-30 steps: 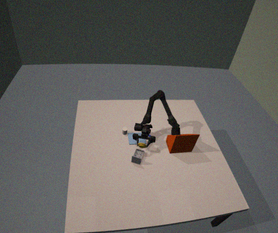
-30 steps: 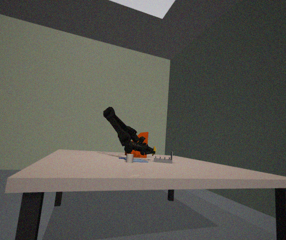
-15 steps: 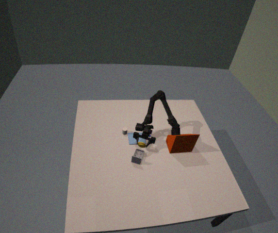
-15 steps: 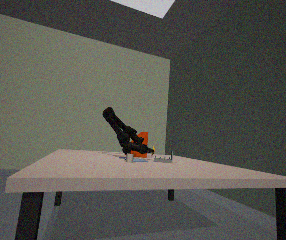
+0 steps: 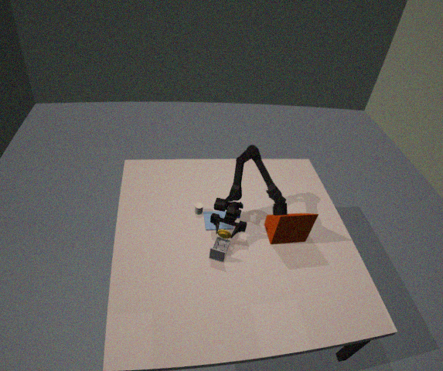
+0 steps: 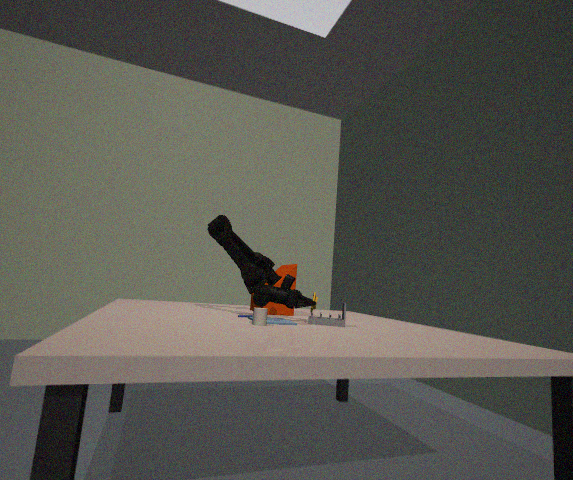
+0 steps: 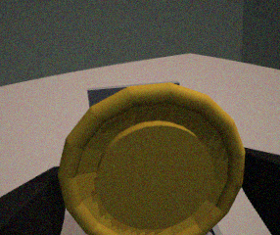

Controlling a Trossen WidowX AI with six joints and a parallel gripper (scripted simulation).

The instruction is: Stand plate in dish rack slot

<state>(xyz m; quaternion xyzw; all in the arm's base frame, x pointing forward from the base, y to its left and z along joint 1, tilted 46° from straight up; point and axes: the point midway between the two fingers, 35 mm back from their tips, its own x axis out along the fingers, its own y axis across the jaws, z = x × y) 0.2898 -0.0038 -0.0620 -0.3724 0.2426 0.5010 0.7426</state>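
My gripper is shut on the yellow plate, with one finger at each side of its rim. The plate is held nearly upright, its round face filling the middle of the wrist view. The grey dish rack stands on the table, with short pegs and a tall wall at its far end. In the exterior view the plate is just above the rack's end nearest the arm. In the wrist view the plate hides most of the rack; which slot lies below is unclear.
A light blue flat mat lies under and behind the gripper. A small whitish cylinder stands beside it. A large orange block stands near the arm's base. The table bears them all.
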